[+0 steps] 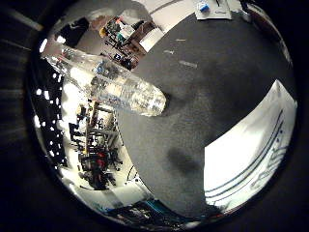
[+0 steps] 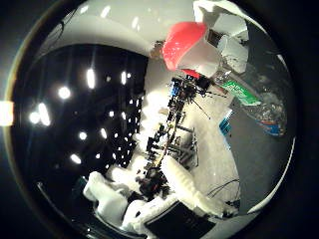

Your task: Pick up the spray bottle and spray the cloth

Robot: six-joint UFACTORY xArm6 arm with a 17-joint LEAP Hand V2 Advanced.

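Note:
The spray bottle [image 1: 116,82] is clear plastic and stands upright on the dark grey table [image 1: 207,82], its base near the table's edge. Its red and white spray head [image 2: 187,45] shows in the thumb side view, above a green label and a blue band low on the body. A white cloth [image 1: 251,150] with blue stripes lies flat on the table, a short way from the bottle's base. My right hand [image 2: 184,186] is beside the bottle and apart from it; its white fingers reach out loosely with nothing between them.
A white sheet with a small blue object [image 1: 203,7] lies at the table's far side. Beyond the table edge by the bottle, room clutter and shelving [image 1: 94,159] sit lower down.

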